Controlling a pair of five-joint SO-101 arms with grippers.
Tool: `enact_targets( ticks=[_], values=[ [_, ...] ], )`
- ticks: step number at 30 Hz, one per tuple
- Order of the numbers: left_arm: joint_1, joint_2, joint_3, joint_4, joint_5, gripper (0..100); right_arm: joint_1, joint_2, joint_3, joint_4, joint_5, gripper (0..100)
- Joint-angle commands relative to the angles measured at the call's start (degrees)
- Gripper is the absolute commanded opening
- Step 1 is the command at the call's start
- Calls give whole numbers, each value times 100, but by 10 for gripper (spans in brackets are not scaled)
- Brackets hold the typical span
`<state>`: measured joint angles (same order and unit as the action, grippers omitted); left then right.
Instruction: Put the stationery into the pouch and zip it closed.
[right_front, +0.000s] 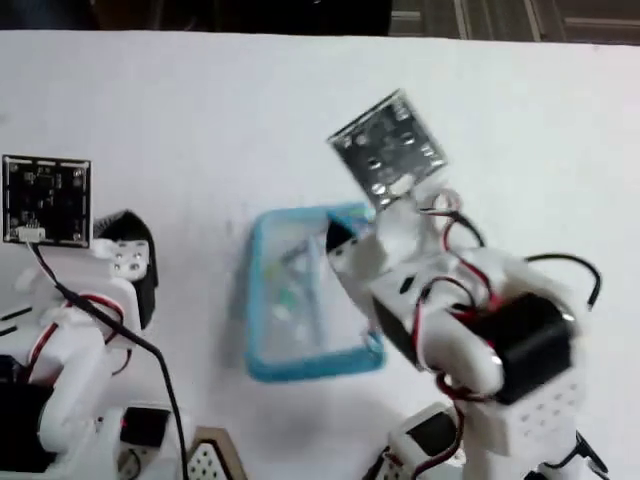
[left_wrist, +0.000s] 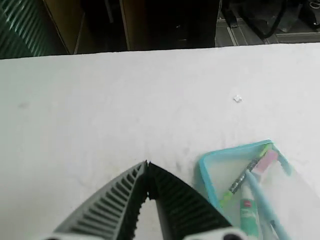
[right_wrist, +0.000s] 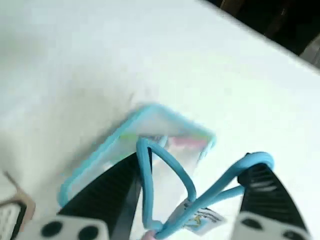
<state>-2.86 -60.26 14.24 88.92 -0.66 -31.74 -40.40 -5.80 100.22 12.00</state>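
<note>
High view: the clear plastic pouch with blue trim (right_front: 290, 300) lies on the white table (right_front: 520, 120), one end under the right gripper (right_front: 340, 240). Left wrist view: the left gripper (left_wrist: 147, 172) has its fingers pressed together, with the pouch just beside their tips and pens (left_wrist: 240, 180) inside it. Right wrist view: the fingers (right_wrist: 107, 192) are spread, with a thin blue strap looping between them.

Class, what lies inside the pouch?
Through the clear pouch: a pink block, a green and black pen and a green-labelled tube. The right arm covers one end.
</note>
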Motion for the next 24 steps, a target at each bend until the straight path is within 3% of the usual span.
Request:
enact_targets(
  ticks=[1,7,12,18,21,24],
  values=[
    [-22,-13,97,-299,-35,24,13,-629,1248,-136,0,283],
    [-31,-22,941,-712,-114,24,22,-2290,3376,-875,62,283],
    [-453,-101,1820,-1178,-923,24,31,-4004,5266,-1534,527,266],
    [-1297,-1341,2901,-1820,-967,24,84,-6360,6954,-2721,563,3],
    [-1297,-2220,3666,-2066,-967,24,593,-6123,7376,-3099,536,72],
    [-1297,-3081,4668,-2655,-967,24,1077,-6000,7938,-3820,536,65]
  ],
)
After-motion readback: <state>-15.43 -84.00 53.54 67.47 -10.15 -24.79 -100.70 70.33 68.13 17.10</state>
